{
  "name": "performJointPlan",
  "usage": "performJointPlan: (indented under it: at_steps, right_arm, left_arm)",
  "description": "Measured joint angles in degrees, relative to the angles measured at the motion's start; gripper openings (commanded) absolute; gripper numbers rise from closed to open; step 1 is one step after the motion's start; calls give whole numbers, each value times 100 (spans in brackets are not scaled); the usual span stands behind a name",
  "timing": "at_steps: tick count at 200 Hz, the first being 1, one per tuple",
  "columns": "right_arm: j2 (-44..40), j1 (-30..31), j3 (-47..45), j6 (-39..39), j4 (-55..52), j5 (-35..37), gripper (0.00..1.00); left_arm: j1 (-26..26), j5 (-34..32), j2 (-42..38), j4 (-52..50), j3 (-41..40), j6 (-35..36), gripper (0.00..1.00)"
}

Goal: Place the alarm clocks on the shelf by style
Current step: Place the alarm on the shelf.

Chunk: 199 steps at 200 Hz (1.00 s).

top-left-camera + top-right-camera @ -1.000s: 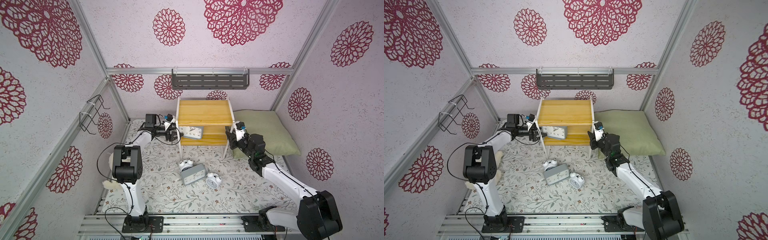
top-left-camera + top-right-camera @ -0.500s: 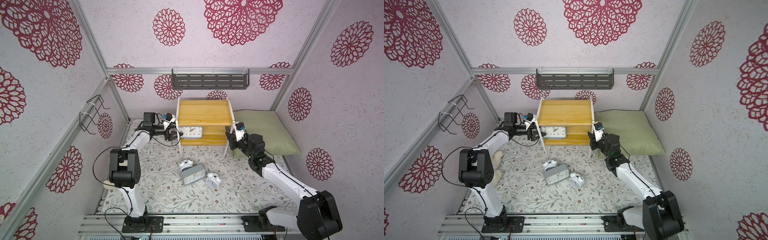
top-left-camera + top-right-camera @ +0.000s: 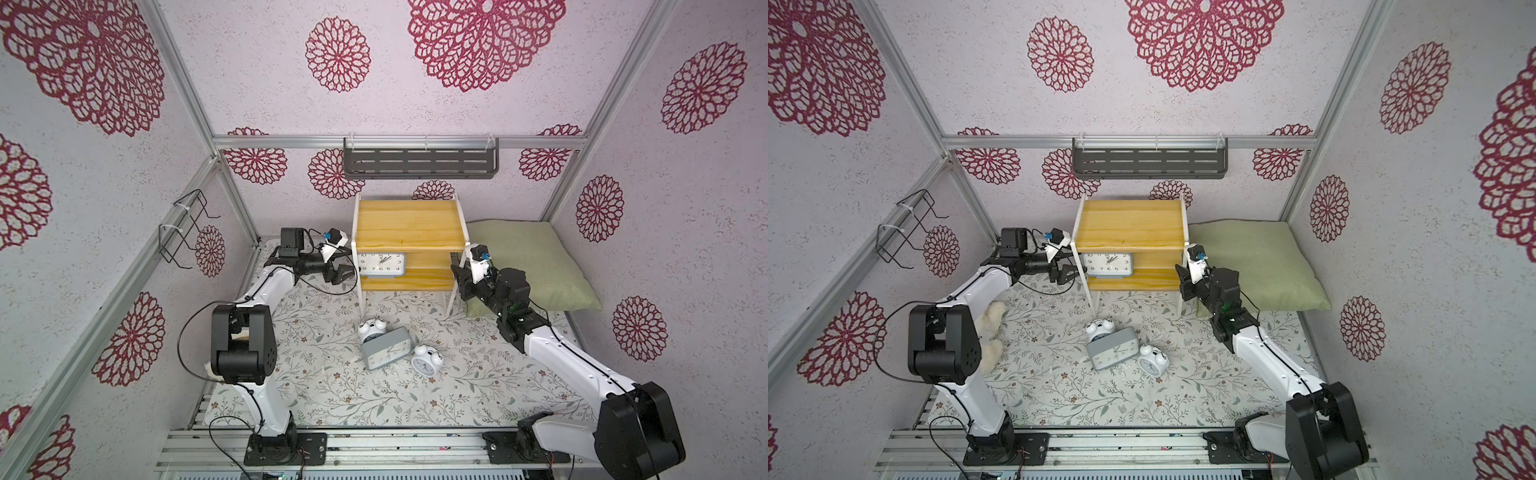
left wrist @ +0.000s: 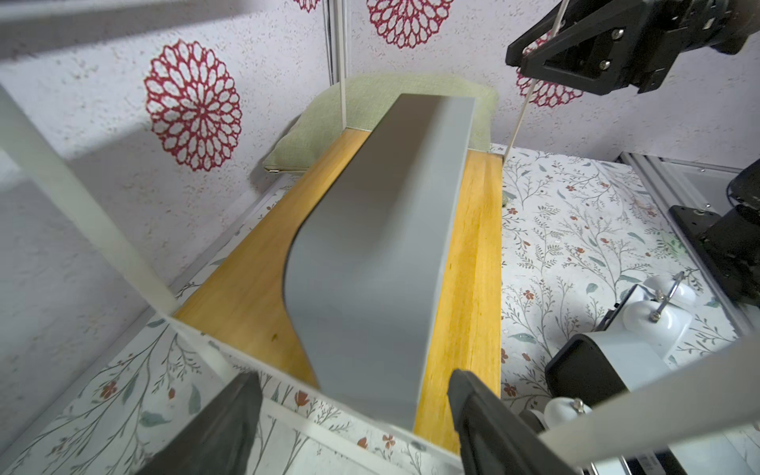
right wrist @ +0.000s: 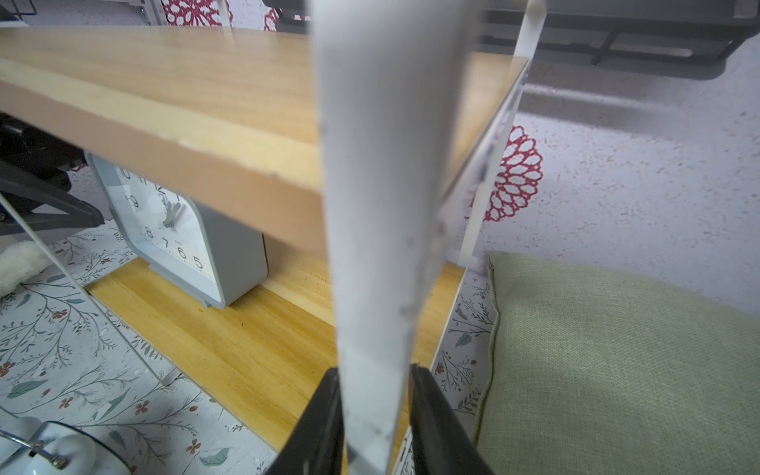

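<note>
A flat grey rectangular alarm clock (image 3: 381, 264) stood upright on the lower board of the two-tier yellow wooden shelf (image 3: 409, 224), at its left end. The second grey clock (image 3: 385, 348) and two round white twin-bell clocks (image 3: 371, 329) (image 3: 426, 360) rested on the flower-printed counter (image 3: 324, 374). The left arm (image 3: 266, 286) was extended level. The left fingers (image 4: 230, 415) were spread, clear of the shelved clock. The right fingers (image 5: 320, 423) pinched the shelf's white front leg (image 5: 370, 205).

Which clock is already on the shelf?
The grey rectangular clock standing on the lower board of the shelf. The other grey clock and both round bell clocks are down on the flowery mat.
</note>
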Motion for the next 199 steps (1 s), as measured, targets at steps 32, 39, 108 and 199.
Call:
performJointPlan:
  at_steps: [32,39,108,199]
  right_arm:
    - [-17,0,0,-7,-9,11,42]
    - [-26,0,0,-13,-13,22,44]
    - [-260,0,-81,-103,-87,144,69]
    - [-846,-22,-391,-155,-442,302,91]
  left_arm:
    - [105,-372,-374,-146,-166,44,79]
    - [127,-481,-472,-149,-251,31,78]
    - [188,-1644,-1897,11,-1482,-763,78]
    - [-815,-2992,-4046,-599,-2430,-1718,79]
